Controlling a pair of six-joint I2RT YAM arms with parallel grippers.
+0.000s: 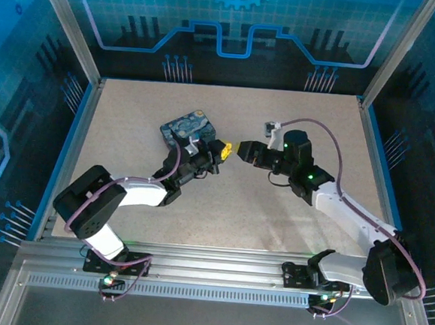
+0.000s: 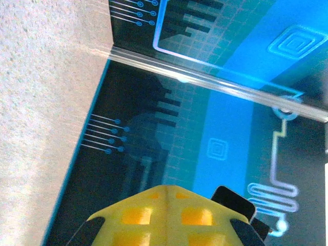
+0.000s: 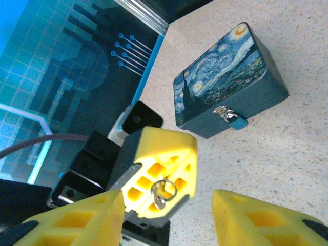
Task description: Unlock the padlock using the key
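Mid-table near the tin (image 3: pixel 225 77), left gripper (image 1: pixel 221 151) is clamped on the key (image 3: pixel 163 192), a thin silvery sliver w/ a small ring. Right gripper (image 1: pixel 243 147) faces it, jaws apart, holding nothing. Pre-insertion step imo. Next: carry key to the padlock (image 3: pixel 231 119) on the tin's front (tiny, silvery shackle) & line up w/ the keyhole.

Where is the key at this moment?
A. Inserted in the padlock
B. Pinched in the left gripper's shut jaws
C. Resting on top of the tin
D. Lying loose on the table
B: the key pokes out as a silvery loop from between the shut yellow jaws of the left gripper, apart from the padlock hanging on the tin.
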